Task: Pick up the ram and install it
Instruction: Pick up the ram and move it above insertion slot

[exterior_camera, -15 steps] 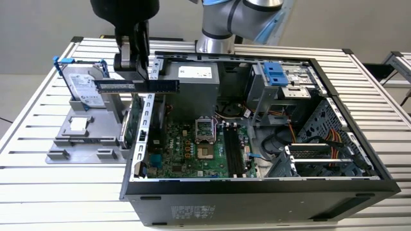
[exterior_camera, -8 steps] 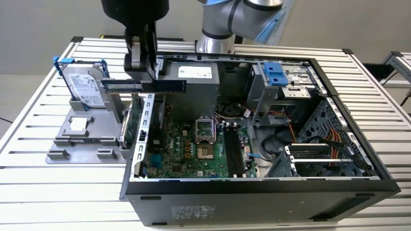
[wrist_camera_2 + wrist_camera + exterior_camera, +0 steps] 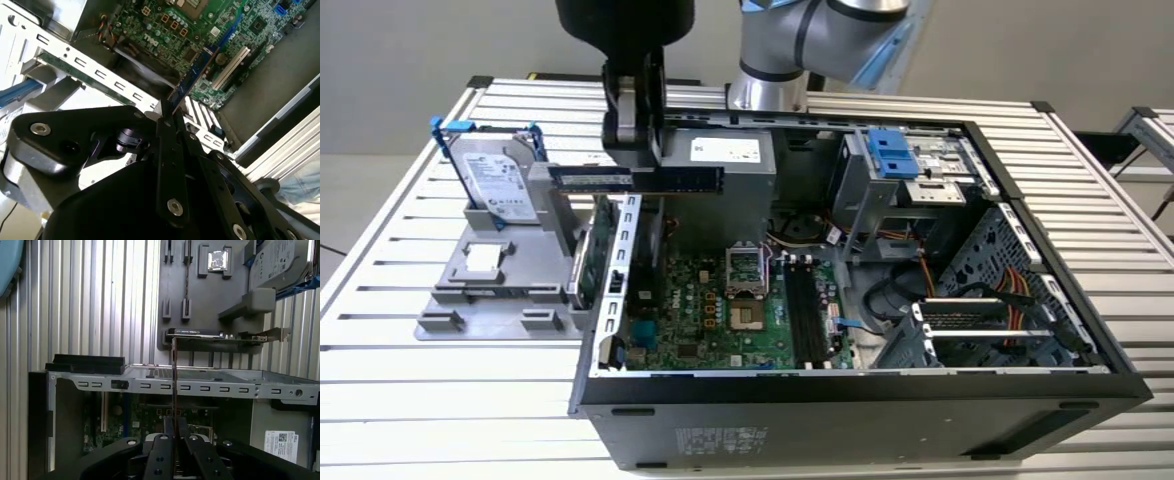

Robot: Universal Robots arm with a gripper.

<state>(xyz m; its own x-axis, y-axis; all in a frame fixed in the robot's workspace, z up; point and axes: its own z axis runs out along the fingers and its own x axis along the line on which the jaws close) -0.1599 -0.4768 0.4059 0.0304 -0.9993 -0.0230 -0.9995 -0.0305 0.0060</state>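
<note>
Blue-green and thin, the ram hangs level in the air, pinched near its middle by the gripper, whose fingers are closed flat against both faces of the stick. It sits over the rear wall of the open tower case, well apart from the black memory slots on the motherboard.

In my judgement the main risk is the narrow grip: with so little of the stick held, either long end could swing if it brushes something. The slotted rear wall lies directly under it and could catch an end on the way across. At the slots, a slight tilt or a notch on the wrong side would seat one end only, or load the board. Whether the slot latches stand open cannot be told.

Inside the case lie the motherboard, a grey power supply, a drive cage with a blue tab and loose cables close to the slots. Outside it, the grey fixture plate holds an upright hard drive with blue rails, a green expansion card standing on edge just beside the case, and a small silvery square part in a recess; several of its brackets hold nothing
</note>
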